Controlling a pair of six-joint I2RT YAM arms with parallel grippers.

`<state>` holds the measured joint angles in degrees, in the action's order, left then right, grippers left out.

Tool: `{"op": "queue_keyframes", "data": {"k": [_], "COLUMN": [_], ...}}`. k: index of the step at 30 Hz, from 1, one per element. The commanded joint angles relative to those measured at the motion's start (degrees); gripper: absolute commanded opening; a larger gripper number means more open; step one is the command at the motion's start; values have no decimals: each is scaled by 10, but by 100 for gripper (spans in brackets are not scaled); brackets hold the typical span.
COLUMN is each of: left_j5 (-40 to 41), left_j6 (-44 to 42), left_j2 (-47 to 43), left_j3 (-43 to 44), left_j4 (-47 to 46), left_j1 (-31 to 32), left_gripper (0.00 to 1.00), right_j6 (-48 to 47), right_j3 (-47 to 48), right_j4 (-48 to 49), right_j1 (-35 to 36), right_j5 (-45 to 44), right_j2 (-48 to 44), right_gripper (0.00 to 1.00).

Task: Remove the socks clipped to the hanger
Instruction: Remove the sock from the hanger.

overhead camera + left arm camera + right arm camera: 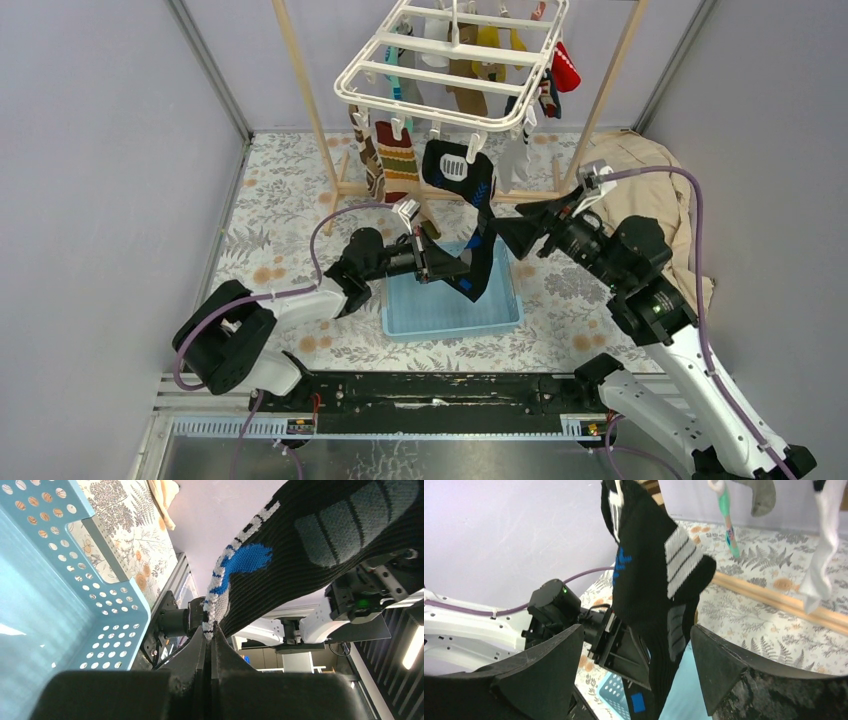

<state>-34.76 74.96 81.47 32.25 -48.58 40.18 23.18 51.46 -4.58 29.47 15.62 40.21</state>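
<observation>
A white plastic hanger hangs at the back with several socks clipped under it, among them a brown-striped sock, a white one and a red one. A black sock with white stripes and blue marks hangs from a front clip down over the basket. My left gripper is shut on its lower end; the left wrist view shows the jaws pinching the sock's edge. My right gripper is open just right of that sock, its fingers either side of it.
A light blue perforated basket sits on the floral table below the hanger. A wooden rack of pale poles holds the hanger. A beige cloth lies at the right. Grey walls close in both sides.
</observation>
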Motion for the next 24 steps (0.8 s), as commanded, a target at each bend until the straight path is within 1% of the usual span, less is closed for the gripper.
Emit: {"op": "queue_keyframes", "data": {"k": [1, 7, 17, 24], "left_j5": [5, 3, -1, 0], "left_j6": [-16, -16, -13, -14], "left_j2": [7, 15, 20, 23], "left_j3": [-7, -7, -7, -6], "left_j4": [-41, -45, -53, -55], "left_j1": [7, 8, 11, 11], "left_gripper": [0, 0, 0, 0], "right_j6": [-35, -48, -62, -66], "right_j3": [54, 97, 122, 142], "right_j4": [36, 85, 163, 194], "right_j1": [1, 1, 1, 1], "right_j5": [-21, -25, -39, -36], "right_j2": [28, 68, 126, 167], "right_gripper": [86, 86, 86, 81]}}
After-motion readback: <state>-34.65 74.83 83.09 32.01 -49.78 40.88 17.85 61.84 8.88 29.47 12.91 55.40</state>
